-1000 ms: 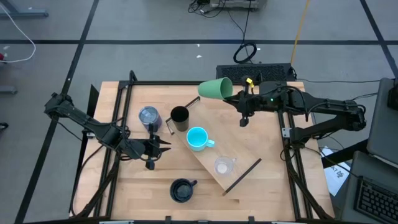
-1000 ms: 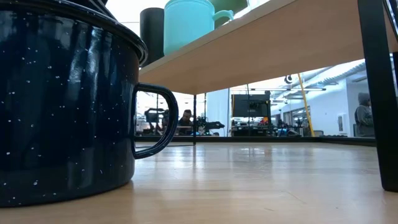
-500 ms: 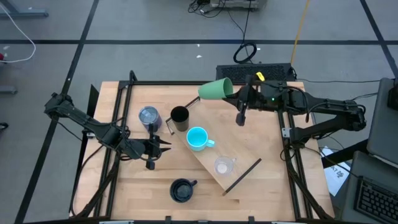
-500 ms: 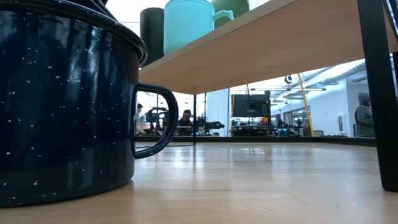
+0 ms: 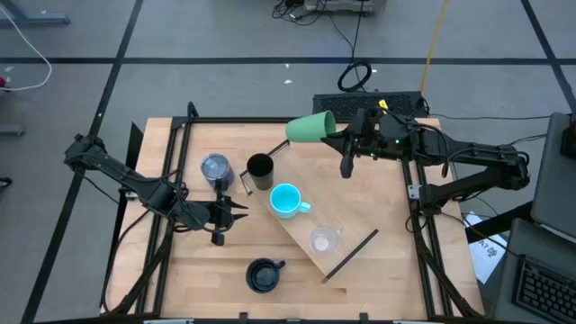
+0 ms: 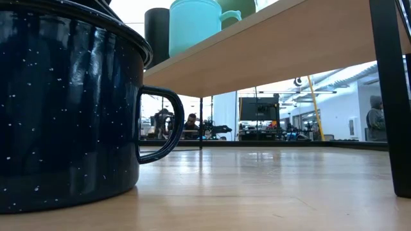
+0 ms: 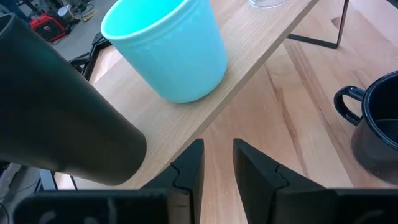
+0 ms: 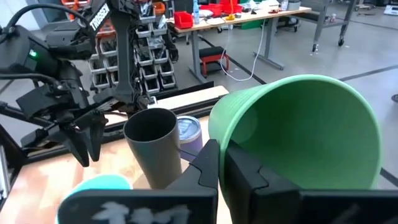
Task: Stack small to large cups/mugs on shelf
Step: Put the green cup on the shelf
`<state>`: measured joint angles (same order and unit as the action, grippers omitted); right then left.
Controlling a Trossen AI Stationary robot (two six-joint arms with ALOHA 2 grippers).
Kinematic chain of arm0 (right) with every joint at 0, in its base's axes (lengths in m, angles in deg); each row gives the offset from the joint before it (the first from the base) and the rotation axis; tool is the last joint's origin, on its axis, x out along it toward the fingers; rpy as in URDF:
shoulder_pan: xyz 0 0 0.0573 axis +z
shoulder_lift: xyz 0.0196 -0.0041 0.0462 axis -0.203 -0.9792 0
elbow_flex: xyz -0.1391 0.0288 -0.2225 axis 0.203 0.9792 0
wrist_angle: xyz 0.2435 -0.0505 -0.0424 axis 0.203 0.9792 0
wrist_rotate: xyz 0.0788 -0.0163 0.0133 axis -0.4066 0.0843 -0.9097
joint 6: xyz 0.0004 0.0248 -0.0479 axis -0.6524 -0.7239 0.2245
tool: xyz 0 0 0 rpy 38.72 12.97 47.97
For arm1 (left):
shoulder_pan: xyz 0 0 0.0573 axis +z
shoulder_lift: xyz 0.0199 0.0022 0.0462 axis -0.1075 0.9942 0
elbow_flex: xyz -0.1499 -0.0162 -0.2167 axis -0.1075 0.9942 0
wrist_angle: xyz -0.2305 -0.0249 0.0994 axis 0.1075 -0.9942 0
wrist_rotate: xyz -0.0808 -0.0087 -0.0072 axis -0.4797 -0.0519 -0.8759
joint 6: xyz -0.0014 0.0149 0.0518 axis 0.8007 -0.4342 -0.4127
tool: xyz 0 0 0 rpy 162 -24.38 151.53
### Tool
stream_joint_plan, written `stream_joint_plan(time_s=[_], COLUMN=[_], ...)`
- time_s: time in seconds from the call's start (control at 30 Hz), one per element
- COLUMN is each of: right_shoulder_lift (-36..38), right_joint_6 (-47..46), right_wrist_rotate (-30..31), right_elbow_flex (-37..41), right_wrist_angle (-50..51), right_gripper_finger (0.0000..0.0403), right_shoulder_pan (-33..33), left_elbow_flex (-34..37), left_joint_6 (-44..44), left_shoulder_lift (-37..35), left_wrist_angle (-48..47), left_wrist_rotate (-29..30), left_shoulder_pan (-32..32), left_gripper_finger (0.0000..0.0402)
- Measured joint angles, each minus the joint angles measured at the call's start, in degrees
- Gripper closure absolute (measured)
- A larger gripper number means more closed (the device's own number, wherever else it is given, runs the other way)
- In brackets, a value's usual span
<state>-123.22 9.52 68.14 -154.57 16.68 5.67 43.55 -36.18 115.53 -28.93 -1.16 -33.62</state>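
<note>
Above table (image 5: 387, 225), right hand (image 5: 340, 140) pinches tilted green cup (image 5: 311, 129).

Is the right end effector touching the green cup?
Touching. The right wrist view shows the right end effector shut on the rim of the green cup, which is tipped on its side.

Red bins (image 8: 185, 20) — yellow cable (image 5: 435, 40)

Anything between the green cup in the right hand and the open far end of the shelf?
Nothing visible. The right hand holds the green cup tipped by its rim, above the shelf's far end. The black cup stands beside that end, next the cyan mug, not under the green cup.
</note>
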Motion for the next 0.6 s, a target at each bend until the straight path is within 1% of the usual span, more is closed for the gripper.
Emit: stream_joint_plan(time_s=[0.23,0.6], right_shoulder_lift=[0.0,0.0], right_joint_6=[-0.1,14.6], right_wrist_rotate=[0.0,0.0], right_elbow_flex=[0.0,0.0], right_wrist_angle=[0.0,0.5], right_gripper_finger=[0.0403,0.0403], right_shoulder_pan=[0.0,0.0], left_elbow_flex=[0.0,0.0], left_joint_6=[-0.2,-0.2], left_shoulder_lift=[0.0,0.0], left_wrist_angle=[0.0,0.0], left_wrist_rotate=[0.0,0.0], left_shoulder_pan=[0.0,0.0], left_gripper_finger=[0.0314,0.0314])
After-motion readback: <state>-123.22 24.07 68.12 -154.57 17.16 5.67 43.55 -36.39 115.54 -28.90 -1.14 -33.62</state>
